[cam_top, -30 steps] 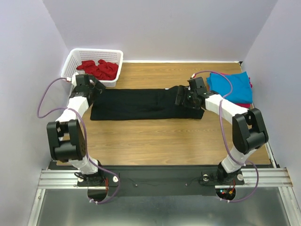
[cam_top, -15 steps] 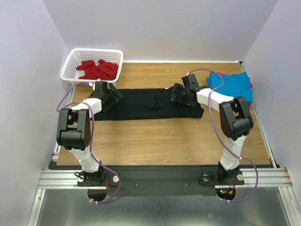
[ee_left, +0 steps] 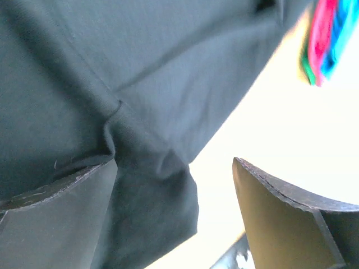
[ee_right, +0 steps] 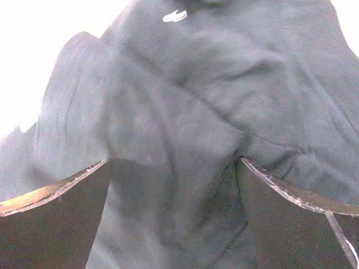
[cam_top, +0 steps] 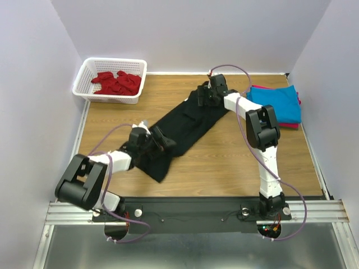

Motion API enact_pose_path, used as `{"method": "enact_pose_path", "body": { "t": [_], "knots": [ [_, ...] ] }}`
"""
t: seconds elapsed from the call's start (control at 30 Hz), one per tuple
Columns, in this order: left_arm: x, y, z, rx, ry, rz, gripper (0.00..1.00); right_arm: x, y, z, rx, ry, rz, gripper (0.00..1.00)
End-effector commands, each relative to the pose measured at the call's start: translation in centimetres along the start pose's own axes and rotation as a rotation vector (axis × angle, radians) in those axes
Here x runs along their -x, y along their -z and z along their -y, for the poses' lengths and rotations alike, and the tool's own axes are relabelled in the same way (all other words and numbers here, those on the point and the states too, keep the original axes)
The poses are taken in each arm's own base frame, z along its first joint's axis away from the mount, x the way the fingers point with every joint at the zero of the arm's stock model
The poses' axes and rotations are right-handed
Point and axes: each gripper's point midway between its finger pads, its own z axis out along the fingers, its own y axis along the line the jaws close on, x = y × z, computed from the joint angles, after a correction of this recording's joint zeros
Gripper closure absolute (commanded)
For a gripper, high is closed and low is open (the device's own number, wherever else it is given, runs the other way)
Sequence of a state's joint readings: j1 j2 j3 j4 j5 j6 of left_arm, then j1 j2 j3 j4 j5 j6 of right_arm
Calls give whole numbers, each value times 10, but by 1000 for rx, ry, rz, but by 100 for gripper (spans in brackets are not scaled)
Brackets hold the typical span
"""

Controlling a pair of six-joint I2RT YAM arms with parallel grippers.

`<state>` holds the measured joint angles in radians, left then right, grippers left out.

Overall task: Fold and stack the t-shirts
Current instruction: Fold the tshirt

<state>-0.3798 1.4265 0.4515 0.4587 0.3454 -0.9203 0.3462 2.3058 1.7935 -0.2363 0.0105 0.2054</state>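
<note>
The black t-shirt [cam_top: 185, 120] lies stretched out diagonally on the wooden table, from near left to far right. My left gripper [cam_top: 162, 143] is low over its near end, and my right gripper [cam_top: 203, 96] is over its far end. In the left wrist view the jaws [ee_left: 174, 185] stand apart with a corner of the black cloth [ee_left: 112, 67] between them. In the right wrist view the jaws [ee_right: 174, 168] stand apart over bunched black cloth [ee_right: 224, 73]. A folded turquoise-blue t-shirt [cam_top: 277, 101] lies at the far right on a red one [cam_top: 289, 125].
A white lattice basket [cam_top: 81, 78] with red t-shirts [cam_top: 116, 82] in it stands at the far left corner. The turquoise and red stack also shows in the left wrist view [ee_left: 328, 39]. Walls close in the table on three sides.
The black shirt has swung from lying straight across the table to lying diagonally. My left gripper came toward the near edge with its end. My right gripper went to the far side with the other end.
</note>
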Motion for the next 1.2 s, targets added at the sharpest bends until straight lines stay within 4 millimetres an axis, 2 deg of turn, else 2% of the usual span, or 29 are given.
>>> {"method": "enact_pose_path", "body": {
  "t": [0.0,0.03,0.07,0.1,0.13,0.17,0.23,0.27,0.3,0.33,0.37,0.4,0.47,0.53,0.63,0.67,0.77,0.83,0.9,1.0,1.07,1.1,1.13,1.17],
  "knots": [
    [-95,23,-41,153,173,-235,2,-40,-40,-8,115,57,-117,0],
    [-107,28,-33,140,202,-256,1,-25,-44,-16,145,67,-85,0],
    [-108,29,-34,144,227,-248,2,-19,-49,-20,163,71,-71,0],
    [-119,32,-36,152,226,-264,2,-29,-62,-21,180,71,-88,0],
    [-120,34,-29,133,247,-255,2,-9,-63,-29,209,77,-44,0],
    [-123,34,-25,126,238,-250,2,-21,-76,-34,247,74,-65,0],
    [-124,34,-14,107,250,-234,2,-14,-85,-41,281,67,-45,0],
    [-121,34,-7,86,240,-220,2,1,-87,-47,301,56,-8,0],
    [-120,31,-1,80,230,-204,1,-5,-97,-48,308,45,-14,0],
    [-119,28,4,72,225,-204,2,6,-97,-54,332,40,11,0],
    [-120,26,1,80,217,-206,2,3,-99,-53,331,37,5,0],
    [-118,23,7,72,207,-208,1,12,-99,-56,342,41,32,0],
    [-124,14,4,89,198,-232,2,24,-100,-59,349,42,79,0],
    [-129,7,10,82,182,-262,2,30,-100,-62,364,41,103,0],
    [-148,-8,7,105,171,-340,2,40,-101,-66,381,35,150,0],
    [-157,-10,16,88,154,-367,2,46,-103,-65,377,34,178,0],
    [-179,-13,25,83,133,-424,2,62,-104,-69,386,5,247,0],
    [-186,-16,34,74,135,-438,2,62,-106,-71,399,-21,254,0],
    [-194,-16,45,55,121,-451,2,76,-105,-72,393,-10,309,0],
    [-195,-15,60,18,108,-452,2,92,-102,-64,339,-16,352,0],
    [-189,-11,79,-27,57,-415,2,110,-87,-67,347,-6,384,0],
    [-180,-13,100,-67,-2,-366,2,122,-71,-75,384,5,397,0],
    [-177,-8,101,-24,-42,-356,2,130,-60,-80,405,15,405,0],
    [-166,-7,132,-59,-81,-319,2,133,-51,-86,429,21,406,0]
  ]
}}
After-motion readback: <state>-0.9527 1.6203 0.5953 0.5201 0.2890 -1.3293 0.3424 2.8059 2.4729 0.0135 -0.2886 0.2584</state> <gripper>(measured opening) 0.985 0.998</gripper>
